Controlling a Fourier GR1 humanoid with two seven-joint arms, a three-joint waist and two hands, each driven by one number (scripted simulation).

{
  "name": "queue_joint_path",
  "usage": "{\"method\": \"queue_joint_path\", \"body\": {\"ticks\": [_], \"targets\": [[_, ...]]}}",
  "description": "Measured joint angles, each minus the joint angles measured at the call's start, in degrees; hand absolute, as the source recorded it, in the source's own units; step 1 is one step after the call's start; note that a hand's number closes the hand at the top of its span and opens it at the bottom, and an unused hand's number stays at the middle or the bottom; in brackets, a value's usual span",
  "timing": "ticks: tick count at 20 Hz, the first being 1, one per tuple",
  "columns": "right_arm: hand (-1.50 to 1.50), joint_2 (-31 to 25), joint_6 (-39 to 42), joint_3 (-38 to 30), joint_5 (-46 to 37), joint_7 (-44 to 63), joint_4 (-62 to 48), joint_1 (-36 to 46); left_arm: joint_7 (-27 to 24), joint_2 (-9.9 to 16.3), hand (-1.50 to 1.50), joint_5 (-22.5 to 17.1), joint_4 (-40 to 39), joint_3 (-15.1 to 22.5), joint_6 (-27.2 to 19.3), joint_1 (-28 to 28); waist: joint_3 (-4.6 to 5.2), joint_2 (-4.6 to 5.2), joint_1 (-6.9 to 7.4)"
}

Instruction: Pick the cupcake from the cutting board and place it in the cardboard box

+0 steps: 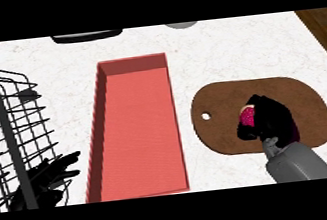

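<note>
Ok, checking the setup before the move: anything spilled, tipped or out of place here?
Nothing stands out. The cardboard box sits open and upright on the counter, the cutting board lies flat beside it, and the right hand is curled round the cupcake on the board. The left hand rests by the wire rack.

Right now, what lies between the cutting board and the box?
In the head view, only a bare strip of white counter separates the board from the box. Nothing stands on it.
</note>
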State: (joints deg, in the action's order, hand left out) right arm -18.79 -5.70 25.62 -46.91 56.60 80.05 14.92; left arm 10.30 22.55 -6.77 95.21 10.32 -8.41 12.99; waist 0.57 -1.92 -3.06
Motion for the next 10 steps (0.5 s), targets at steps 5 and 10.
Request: {"method": "queue_joint_path", "body": {"ticks": [5,10], "targets": [[1.5,2.82,-1.35,7.23,-10.94,4.83,9.27,-8.16,0.12,0.38,0.0,-0.27,0.77,-0.56,-0.55,1.49,0.1,-0.28,-1.38],[1.5,4.53,-0.04,11.94,-21.32,8.16,19.45,-15.21,-0.06,0.56,0.0,-0.7,1.19,-0.83,-0.65,2.1,-0.08,0.08,-1.9]]}}
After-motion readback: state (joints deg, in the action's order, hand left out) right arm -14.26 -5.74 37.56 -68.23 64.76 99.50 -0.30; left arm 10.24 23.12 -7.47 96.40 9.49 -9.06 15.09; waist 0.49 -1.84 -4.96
